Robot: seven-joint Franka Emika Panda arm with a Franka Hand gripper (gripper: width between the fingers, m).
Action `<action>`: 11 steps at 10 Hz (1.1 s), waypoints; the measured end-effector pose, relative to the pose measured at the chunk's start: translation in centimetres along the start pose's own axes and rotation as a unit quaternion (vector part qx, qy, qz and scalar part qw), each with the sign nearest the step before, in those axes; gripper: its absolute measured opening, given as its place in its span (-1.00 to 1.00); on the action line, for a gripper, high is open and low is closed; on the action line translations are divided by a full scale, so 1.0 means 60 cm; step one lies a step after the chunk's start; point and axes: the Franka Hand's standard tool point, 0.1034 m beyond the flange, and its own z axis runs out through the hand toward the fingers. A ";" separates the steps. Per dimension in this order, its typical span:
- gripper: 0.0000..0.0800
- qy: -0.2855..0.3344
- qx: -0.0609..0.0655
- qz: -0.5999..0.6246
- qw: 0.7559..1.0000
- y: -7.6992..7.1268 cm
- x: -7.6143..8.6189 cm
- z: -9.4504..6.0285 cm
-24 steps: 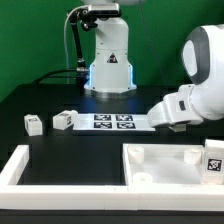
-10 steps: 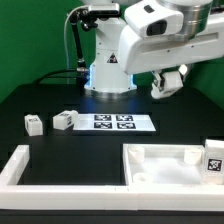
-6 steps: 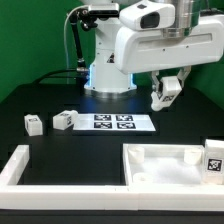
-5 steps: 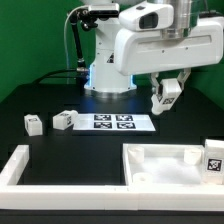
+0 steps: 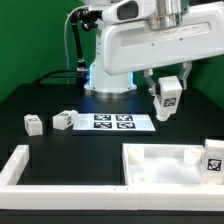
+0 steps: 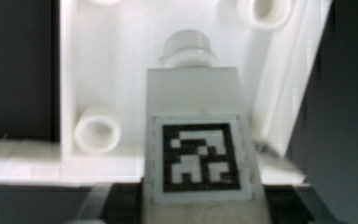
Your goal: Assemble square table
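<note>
Since a little over two seconds ago the arm (image 5: 150,45) has risen from its low reach at the exterior view's right, and in the last half second the leg block (image 5: 168,97) it carries has turned so that its black-white tag faces the exterior camera at a slant. The jaws are clamped on this leg block, which hangs in the air beneath the wrist, well above the black table (image 5: 80,145) and farther back than the square slab (image 5: 165,165). The slab lies flat at the near right of the exterior view, its raised rim up. A second tagged block (image 5: 213,160) stands at its right side, cut by the picture's edge. Two more small leg blocks rest on the table at the exterior view's left, one (image 5: 34,124) nearer the edge and one (image 5: 64,120) just beside the marker board (image 5: 122,122), which lies flat near the middle. Long white bars (image 5: 18,165) run along the near left of the table. In the wrist view the held leg block (image 6: 202,150) fills the middle with its tag in plain sight and its rounded end (image 6: 190,45) pointing away. The slab (image 6: 123,60) lies beyond it, showing three round sockets, one (image 6: 96,132) just beside the block and two (image 6: 261,10) farther off.
</note>
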 end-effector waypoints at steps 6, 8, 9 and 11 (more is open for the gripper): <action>-0.27 0.139 -0.041 0.033 0.989 0.063 0.021 0.026; -0.27 0.222 -0.087 0.040 0.970 0.069 0.034 0.031; -0.27 0.198 -0.077 0.039 0.976 0.064 0.023 0.045; -0.27 0.196 -0.076 0.041 0.977 0.066 0.022 0.045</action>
